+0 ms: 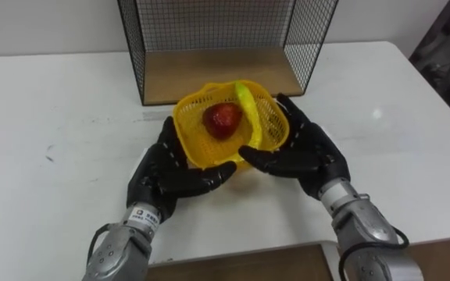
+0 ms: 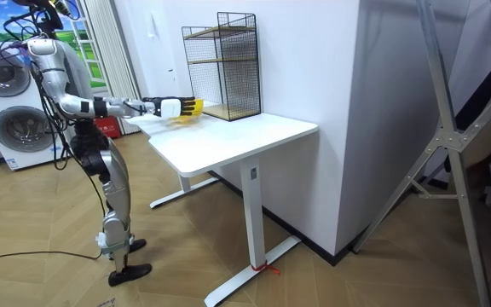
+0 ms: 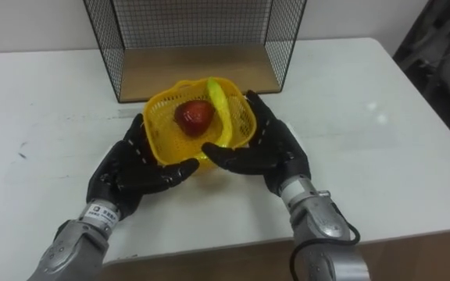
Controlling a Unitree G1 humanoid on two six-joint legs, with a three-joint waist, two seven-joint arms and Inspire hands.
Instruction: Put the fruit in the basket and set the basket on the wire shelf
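One yellow basket [image 1: 187,134] with one red fruit [image 1: 223,121] in it, held between two hands over the white table [image 1: 53,117], just in front of the one wire shelf [image 1: 312,39]. Left hand [image 1: 165,168] and right hand [image 1: 309,148] cup its sides, fingers mostly straight, thumbs reaching in at the front.

A white table [image 1: 53,117] stood beside a white wall [image 2: 314,68] on a wood floor [image 2: 186,264]. Stacked washers [image 2: 15,128] stood at the room view's left, a metal frame [image 2: 452,136] at its right.
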